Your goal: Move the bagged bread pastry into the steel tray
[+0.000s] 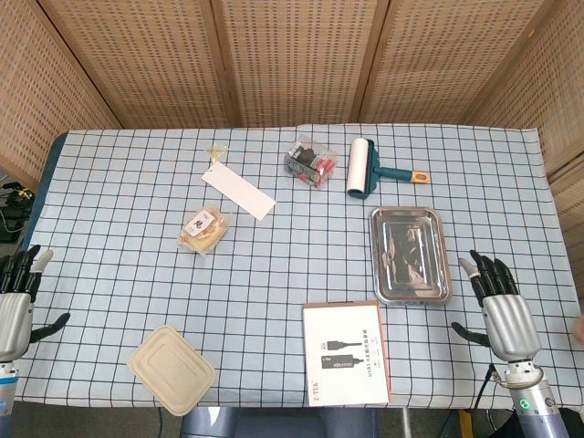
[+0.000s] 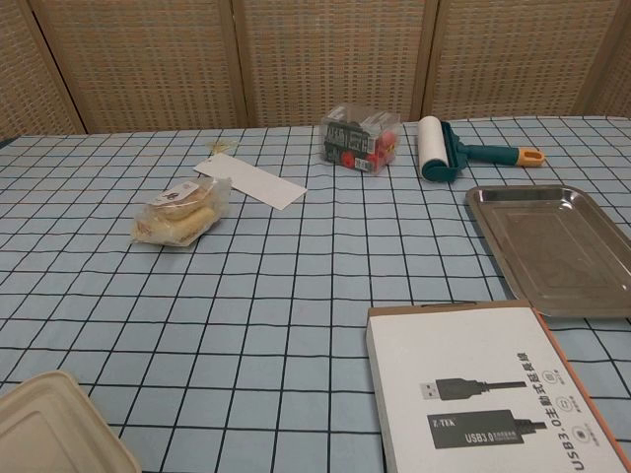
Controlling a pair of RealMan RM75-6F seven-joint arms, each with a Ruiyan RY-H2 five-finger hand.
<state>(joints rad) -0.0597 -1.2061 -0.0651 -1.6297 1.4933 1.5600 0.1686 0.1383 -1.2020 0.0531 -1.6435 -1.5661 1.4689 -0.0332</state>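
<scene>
White USB box (image 1: 346, 352), beige lidded container (image 1: 171, 369), lint roller (image 1: 361, 167), white card (image 1: 237, 192), clear packet (image 1: 310, 161), perhaps clips

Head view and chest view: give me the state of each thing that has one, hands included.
Bagged pastry: on the table, outside the tray, untouched.
Steel tray: empty, flat on the table.
Lidded container: lid on, at the near edge.
Lint roller: lying on its side.
Clear box: holds small items; lid state unclear.
White cable box: flat, label up.
Left hand: holds nothing, fingers apart.
Right hand: holds nothing, fingers apart.
</scene>
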